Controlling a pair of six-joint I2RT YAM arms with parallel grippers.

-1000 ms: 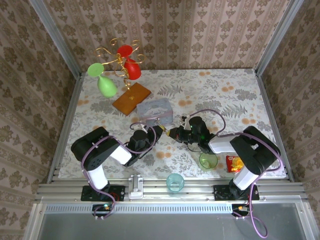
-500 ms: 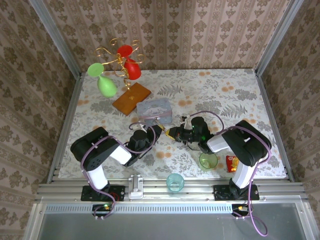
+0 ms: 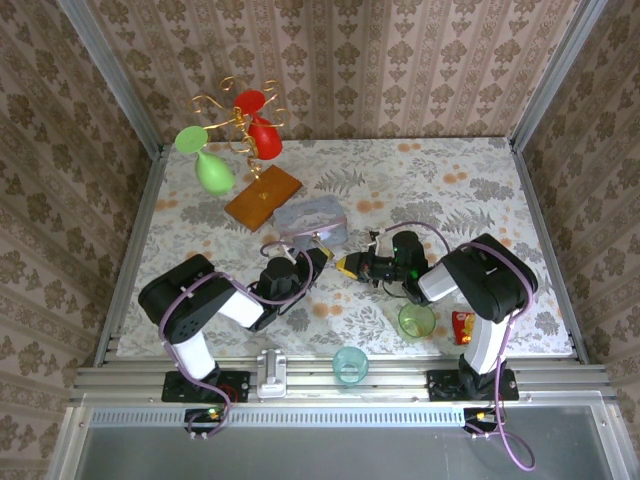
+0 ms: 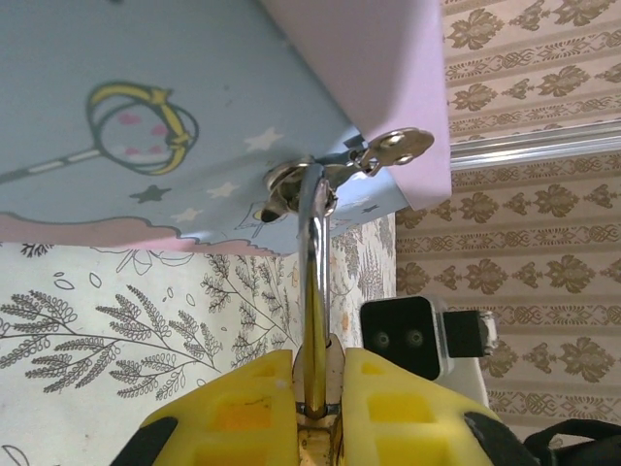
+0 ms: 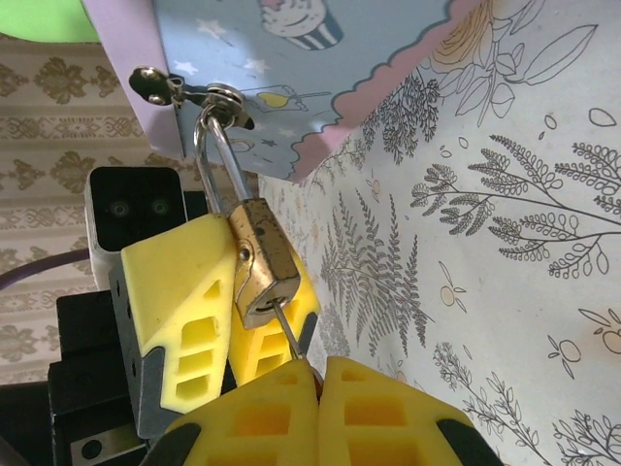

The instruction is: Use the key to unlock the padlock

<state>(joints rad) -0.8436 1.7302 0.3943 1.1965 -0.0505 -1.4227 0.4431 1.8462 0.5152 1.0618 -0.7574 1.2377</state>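
The brass padlock [image 5: 264,260] hangs by its silver shackle [image 5: 215,146] from the hasp of a pale blue cartoon tin [image 5: 320,68]. My left gripper [image 4: 320,364] is shut on the padlock's body, seen edge-on, and the shackle [image 4: 312,272] rises from it to the hasp [image 4: 296,187]. My right gripper [image 5: 318,374] is shut on the key, whose thin blade [image 5: 291,335] sits in the keyhole at the padlock's bottom. In the top view the left gripper [image 3: 322,256] and right gripper [image 3: 347,266] meet tip to tip just in front of the tin [image 3: 305,215].
A green cup [image 3: 417,321] and a red packet [image 3: 465,326] stand by the right arm. A teal cup [image 3: 350,363] sits at the front edge. Behind the tin are a wooden board [image 3: 263,195] and a wire stand with goblets [image 3: 235,130].
The right arm's elbow has swung inward to the left and its wrist has turned. Both grippers have stayed at the padlock.
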